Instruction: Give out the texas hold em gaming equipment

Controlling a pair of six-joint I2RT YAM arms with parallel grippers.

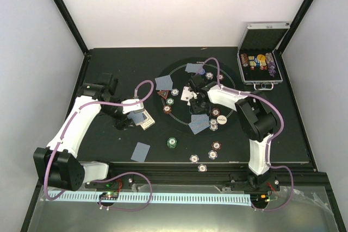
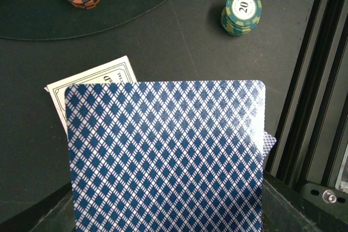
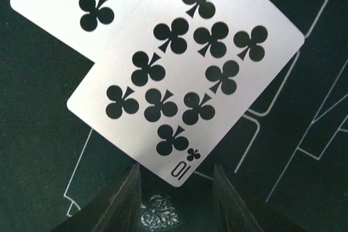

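The ten of clubs (image 3: 179, 80) lies face up on the round mat (image 3: 43, 134), just ahead of the right gripper (image 3: 175, 188), whose fingers (image 3: 122, 199) stand apart and hold nothing. Its near corner points into the gap between them; its long axis runs away to the right. The left gripper (image 1: 132, 115) is well apart; a blue-backed card (image 2: 163, 156) covers its fingers, so its state I cannot tell.

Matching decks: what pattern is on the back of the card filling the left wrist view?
The card shows a blue-and-white diamond lattice, clearest in the left wrist view.
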